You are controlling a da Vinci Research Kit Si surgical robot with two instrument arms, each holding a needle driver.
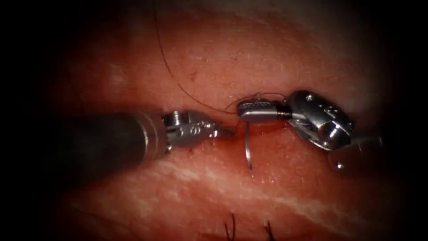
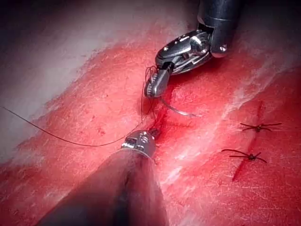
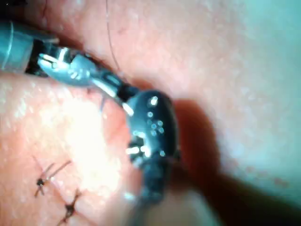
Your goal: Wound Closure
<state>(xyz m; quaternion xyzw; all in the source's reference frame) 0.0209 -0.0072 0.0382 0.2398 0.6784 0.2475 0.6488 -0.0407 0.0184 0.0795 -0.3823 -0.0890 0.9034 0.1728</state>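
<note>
Both jaws sit close: right tool point(image 1: 258, 110) clenches the needle point(image 1: 247, 149), hanging straight below it, just beside the left tool point(image 1: 220, 131), whose grip I cannot tell.

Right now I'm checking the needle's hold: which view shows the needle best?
The endoscope view: the needle hangs from the right tool. The left wrist view shows its curve beside the cut; the right wrist view, a faint sliver.

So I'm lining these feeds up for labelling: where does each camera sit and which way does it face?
Endoscope view: above and in front of the cut; left tool and right tool meet there, the right one holding the needle.
Left wrist view: rides the left arm, looks along its own shaft at the right tool.
Right wrist view: rides the right arm, faces the left tool.
Both wrist views share the finished stitches and the thread.
</note>
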